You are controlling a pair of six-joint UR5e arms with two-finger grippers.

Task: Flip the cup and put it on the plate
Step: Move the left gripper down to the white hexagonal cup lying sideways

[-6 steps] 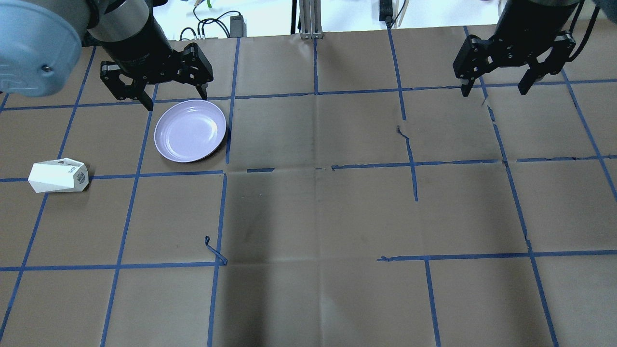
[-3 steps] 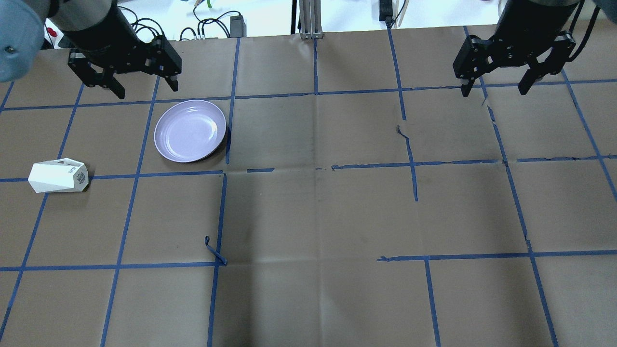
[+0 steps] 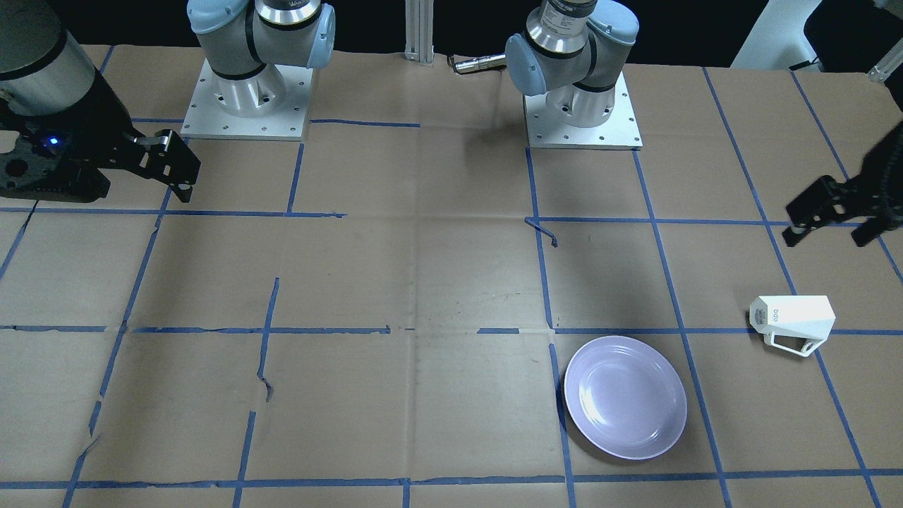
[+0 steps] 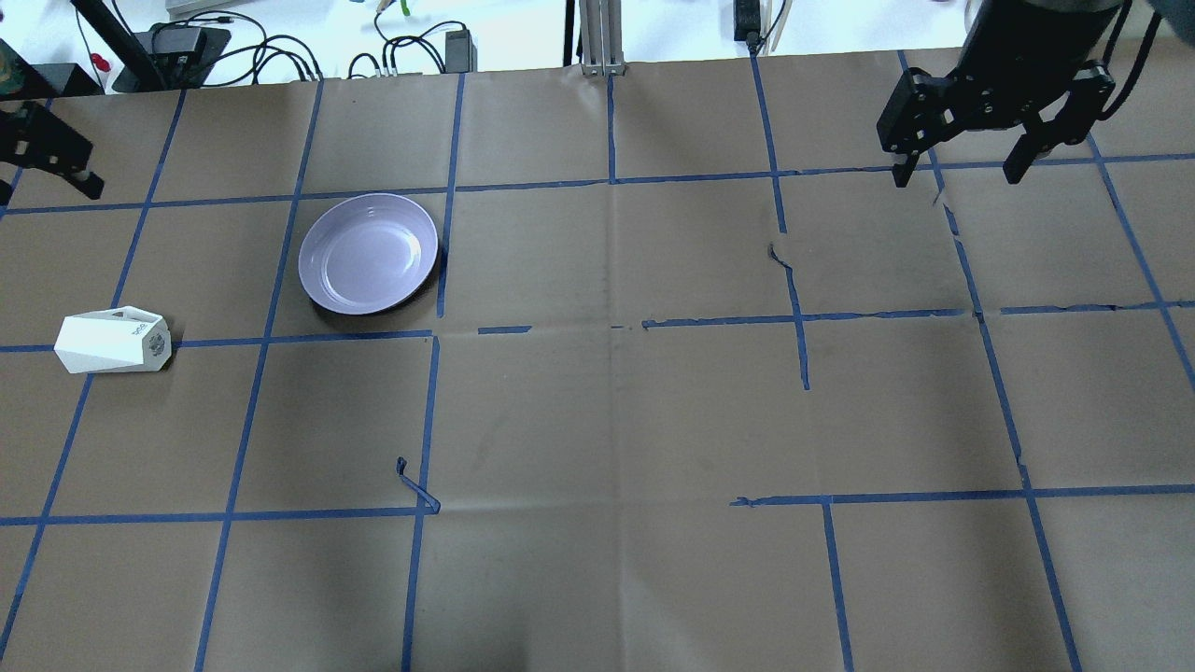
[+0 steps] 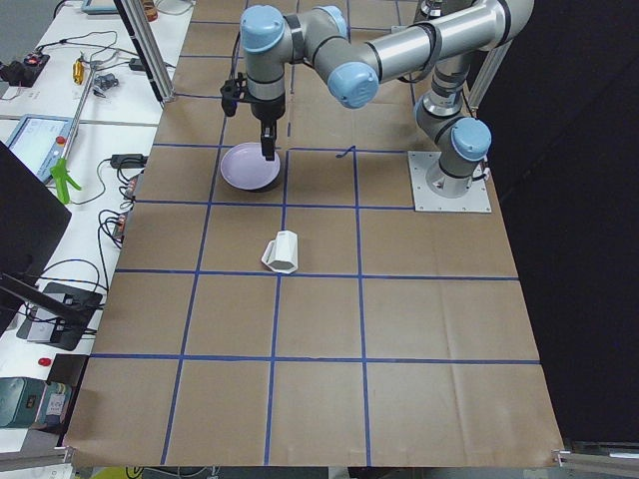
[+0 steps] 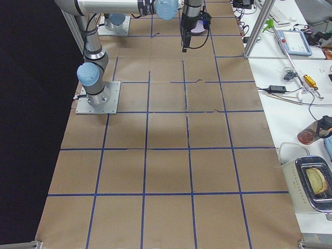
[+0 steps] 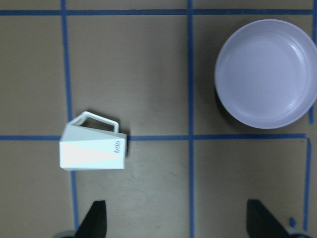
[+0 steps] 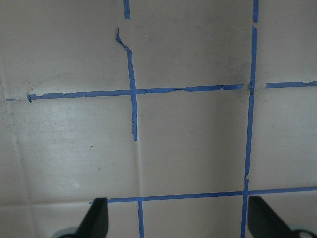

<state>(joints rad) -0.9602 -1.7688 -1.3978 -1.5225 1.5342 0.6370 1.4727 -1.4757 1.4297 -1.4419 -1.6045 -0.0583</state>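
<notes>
the left gripper (image 3: 829, 224) hangs above the table (image 4: 653, 420) with its jaws spread wide and nothing between them; in its wrist view the 2 fingertips (image 7: 96, 220) sit far apart at the lower edge. the cup (image 7: 93, 151) lies on its side on the brown paper just ahead of the finger on that view's left, with its thin handle (image 7: 99, 119) on the flank turned away from the gripper and its length running parallel to the line between the fingers. the plate (image 7: 266, 74) rests farther ahead on the other finger's side, well apart from the cup and with nothing on it. this looks like the approach to the cup, with no grasp begun. the next move likely calls for a sideways shift to centre over the cup, a wrist turn so the fingers close across the faceted walls and not end to end, then a descent. there is paper on every side of the cup and nothing stands between it and the plate, only flat blue tape (image 4: 308, 334), so the carry looks unobstructed. far off to the right, the right gripper (image 4: 957, 168) is also spread and holds nothing, well clear of both.
</notes>
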